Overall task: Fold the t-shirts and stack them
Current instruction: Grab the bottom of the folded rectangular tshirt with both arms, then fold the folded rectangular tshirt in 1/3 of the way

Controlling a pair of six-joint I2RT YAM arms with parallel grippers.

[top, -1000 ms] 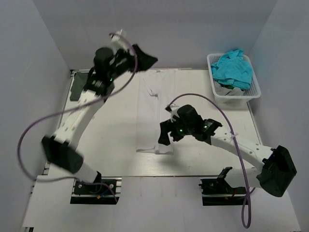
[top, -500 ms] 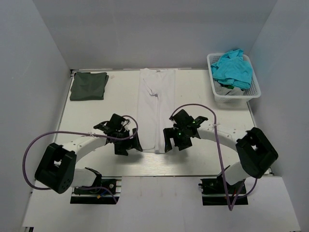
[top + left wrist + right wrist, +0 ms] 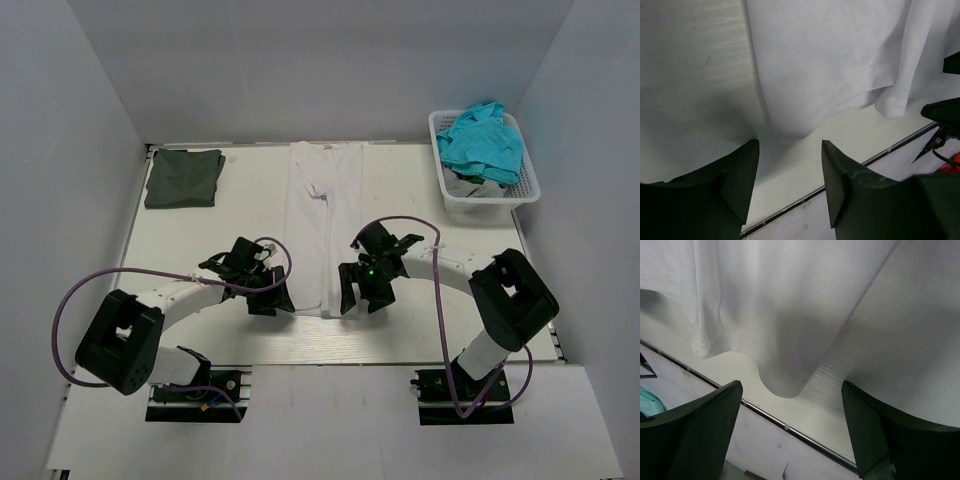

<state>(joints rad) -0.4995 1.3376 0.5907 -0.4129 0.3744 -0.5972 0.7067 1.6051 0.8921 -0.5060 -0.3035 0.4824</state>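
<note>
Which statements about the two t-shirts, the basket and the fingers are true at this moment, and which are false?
1. The white t-shirt lies flat as a long strip. True.
2. The green t-shirt lies on the white one. False: it lies folded, apart, at the far left corner.
3. The left fingers and the right fingers stand open at the white shirt's near hem. True.
4. The basket is empty. False: teal cloth fills it.
</note>
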